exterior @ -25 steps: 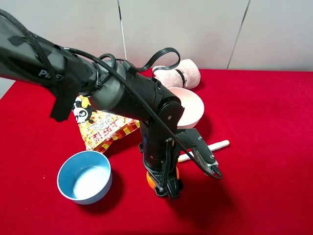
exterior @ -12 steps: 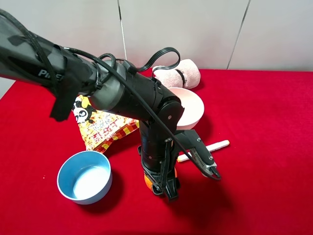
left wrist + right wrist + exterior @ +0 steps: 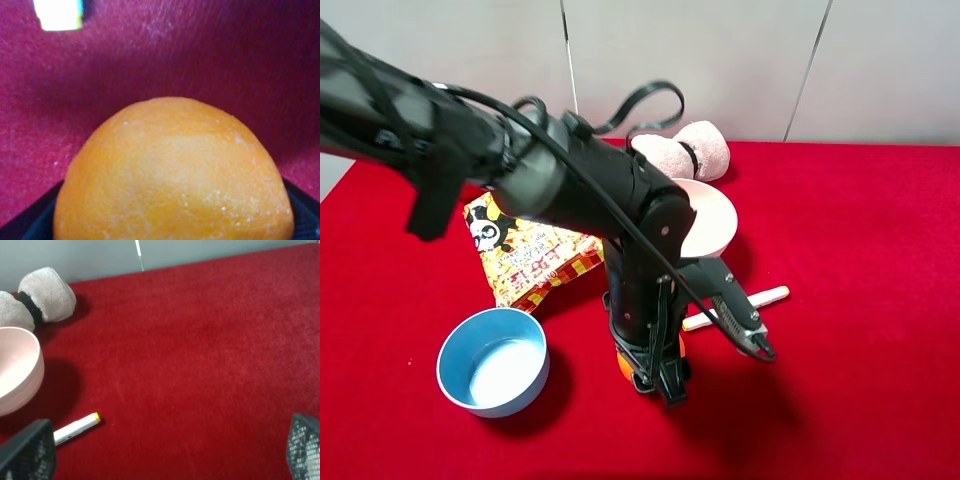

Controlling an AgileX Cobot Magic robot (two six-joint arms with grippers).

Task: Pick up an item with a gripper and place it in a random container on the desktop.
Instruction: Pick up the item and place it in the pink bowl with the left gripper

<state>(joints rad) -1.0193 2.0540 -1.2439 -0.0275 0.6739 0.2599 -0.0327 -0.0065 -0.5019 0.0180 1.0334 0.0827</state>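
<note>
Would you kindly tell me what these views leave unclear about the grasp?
Exterior high: the arm hides most of the orange and whether the left gripper grips it.
Left wrist: the blurred orange fills the frame; its underside unseen.
Right wrist: the edge cuts off the pink bowl.

On my red-cloth desk (image 3: pixel 860 300): two bowls (wide pale pink bowl (image 3: pixel 715 215), smaller blue bowl (image 3: pixel 492 360)), one round orange fruit (image 3: pixel 172 175), one white marker pen (image 3: pixel 765 296), one printed snack bag (image 3: pixel 525 262), one rolled pinkish towel (image 3: pixel 698 150).

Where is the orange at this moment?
Low in the middle of the exterior high view, the orange sits between the jaws of the left gripper, right of the blue bowl and nearer the camera than the pink bowl.
</note>
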